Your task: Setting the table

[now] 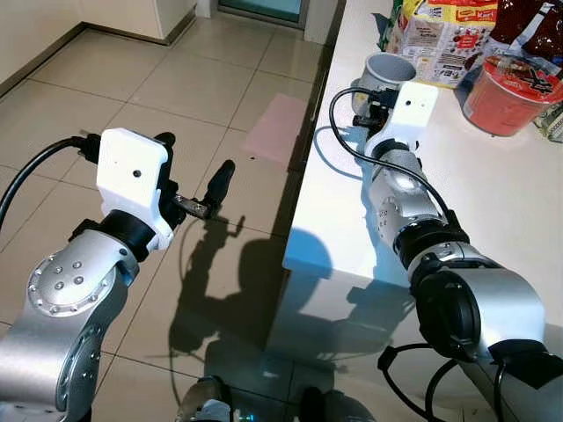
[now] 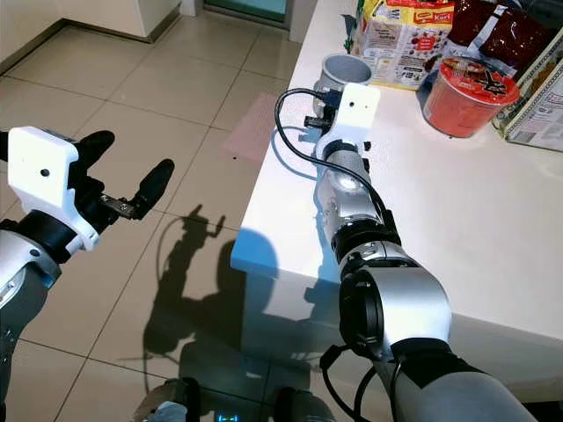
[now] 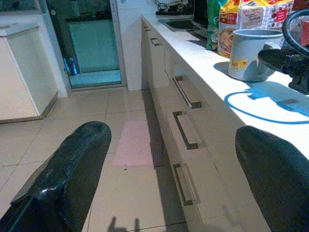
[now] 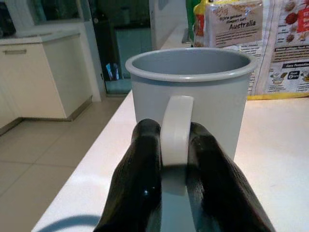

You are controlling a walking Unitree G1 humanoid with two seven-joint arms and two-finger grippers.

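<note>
Left eye view, right arm: it reaches over the white bench point(image 1: 493, 220), and the right pincer point(image 1: 376, 104) is at the grey mug point(image 1: 384, 74) near the bench's left edge.
Left eye view, left arm: the left pincer point(image 1: 195, 176) is held over the tiled floor point(image 1: 176, 97), well apart from the bench, fingers spread.
Left eye view, other things: a red bowl point(image 1: 508, 95) with a printed lid stands right of the mug; a food packet point(image 1: 440, 35) lies behind the mug.
Right eye view: same scene; the mug point(image 2: 343, 70) stands upright just beyond the right wrist, and a pink mat point(image 2: 255, 127) lies on the floor beside the bench.
Left wrist view: two black fingers point(image 3: 67, 179) wide apart, nothing between them; bench drawers with metal handles point(image 3: 186, 92) run ahead; the mug point(image 3: 251, 53) stands on top.
Right wrist view: the right pincer's fingers point(image 4: 140, 179) are pressed on either side of the mug's white handle point(image 4: 176, 130), pinching it; the mug rests on the bench, the packet reading "Australia" behind it.
</note>
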